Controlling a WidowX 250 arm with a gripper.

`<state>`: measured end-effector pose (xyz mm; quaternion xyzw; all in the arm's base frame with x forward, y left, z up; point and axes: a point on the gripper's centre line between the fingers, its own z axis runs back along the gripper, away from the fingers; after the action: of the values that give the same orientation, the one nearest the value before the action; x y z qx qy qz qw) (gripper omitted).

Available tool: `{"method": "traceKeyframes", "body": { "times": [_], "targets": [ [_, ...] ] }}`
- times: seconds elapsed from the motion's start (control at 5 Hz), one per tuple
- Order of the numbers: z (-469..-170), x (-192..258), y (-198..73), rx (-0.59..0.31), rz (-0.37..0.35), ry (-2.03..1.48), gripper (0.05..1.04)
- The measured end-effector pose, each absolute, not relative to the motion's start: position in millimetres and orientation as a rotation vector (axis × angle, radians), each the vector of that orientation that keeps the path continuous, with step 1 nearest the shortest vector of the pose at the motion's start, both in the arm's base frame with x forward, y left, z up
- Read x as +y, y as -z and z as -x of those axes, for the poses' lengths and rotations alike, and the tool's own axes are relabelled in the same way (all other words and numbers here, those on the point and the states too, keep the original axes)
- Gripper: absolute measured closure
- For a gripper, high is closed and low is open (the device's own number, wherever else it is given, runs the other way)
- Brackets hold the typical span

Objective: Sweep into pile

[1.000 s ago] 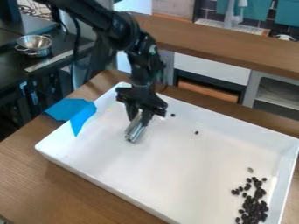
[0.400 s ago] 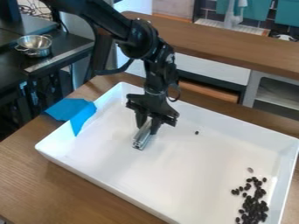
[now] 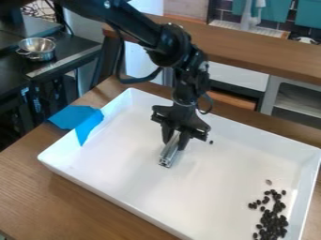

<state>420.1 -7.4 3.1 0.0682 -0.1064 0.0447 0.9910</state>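
Note:
The black gripper [image 3: 176, 140] hangs over the upper middle of the white tray [image 3: 113, 185], shut on a silver metal bar [image 3: 169, 152] that slants down to the left, its lower end at or close to the tray floor. Dark beans [image 3: 271, 220] lie heaped in the tray's lower right corner, with several scattered just above them. One lighter bean [image 3: 268, 182] sits above that heap. A single dark bean [image 3: 211, 142] lies just to the right of the gripper.
Blue tape [image 3: 80, 119] covers part of the tray's left rim. The tray stands on a wooden table [image 3: 75, 206]. A metal bowl [image 3: 37, 48] is on a black surface at the upper left, and a wooden counter [image 3: 251, 47] runs behind.
The gripper has moved right and slightly toward the camera with the metal bar. The bean beside its earlier position is out of sight; the beans at the lower right have not moved.

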Motion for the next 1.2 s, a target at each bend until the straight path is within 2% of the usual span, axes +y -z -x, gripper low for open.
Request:
{"method": "traceKeyframes", "body": {
  "times": [0.4, 0.8, 1.2],
  "targets": [
    [-419, -41, -4, -0.221, -0.115, -0.055, 0.723],
    [-401, -71, 1, -0.212, -0.085, 0.029, 0.723],
    [-388, -103, 0, -0.241, 0.011, 0.183, 0.723]
  ]
}}
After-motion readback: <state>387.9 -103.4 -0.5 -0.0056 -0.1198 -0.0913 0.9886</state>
